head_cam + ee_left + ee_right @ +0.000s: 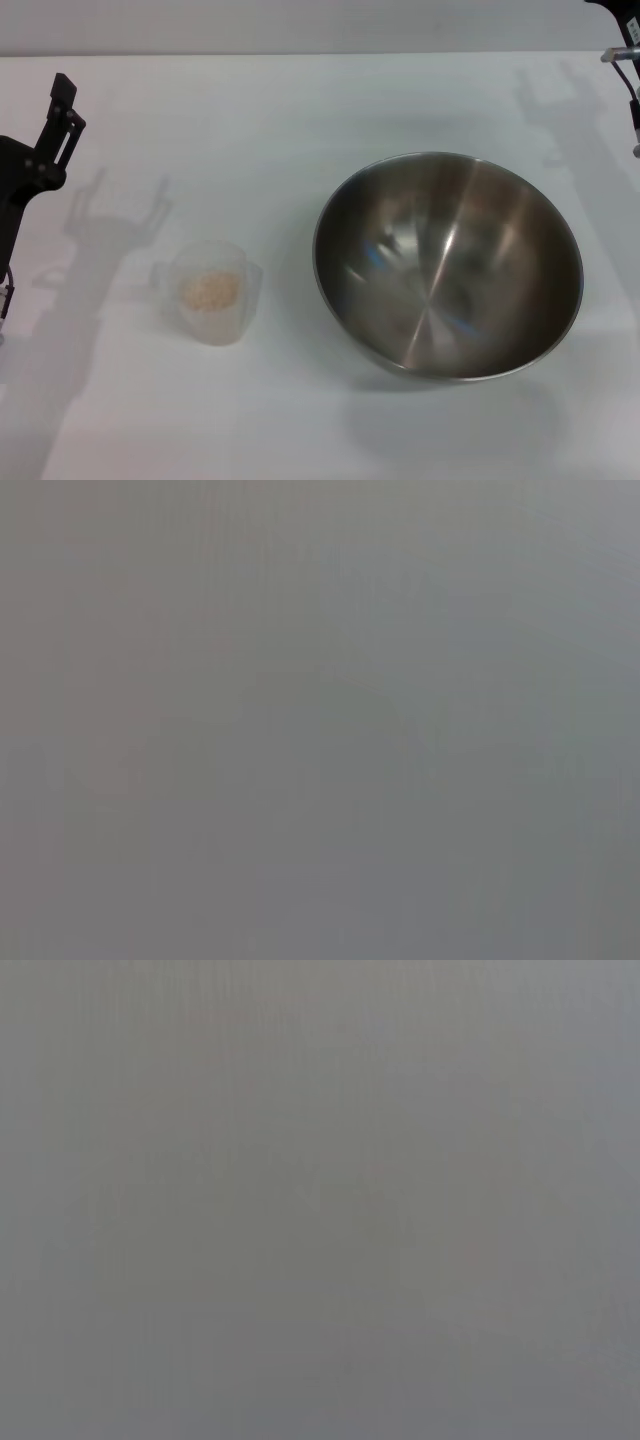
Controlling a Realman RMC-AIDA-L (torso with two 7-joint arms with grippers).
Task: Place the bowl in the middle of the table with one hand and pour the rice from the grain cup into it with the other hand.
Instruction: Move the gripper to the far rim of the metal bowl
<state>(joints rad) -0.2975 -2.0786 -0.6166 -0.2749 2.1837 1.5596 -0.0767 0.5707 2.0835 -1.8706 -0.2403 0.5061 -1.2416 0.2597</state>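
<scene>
Poking in from the head view's left edge, the left gripper (58, 125) is cut off by the frame, hanging above the table (250, 110) well apart from the cup; only one dark finger and part of its mount show, so I cannot tell whether its fingers are apart or together. Right of it the cup (212, 291) stands upright, mouth up, its small handle pointing left toward that gripper. Rice (208, 291) lies as a low heap in its bottom. No marks or writing can be made out on the cup. Farther right, apart from the cup, the bowl (448, 265) sits open side up, right of the table's middle, tipped slightly. At the top right corner the right gripper (622, 45) is mostly out of frame; its fingers' state cannot be told. Both wrist views show only flat grey, nothing recognisable.
</scene>
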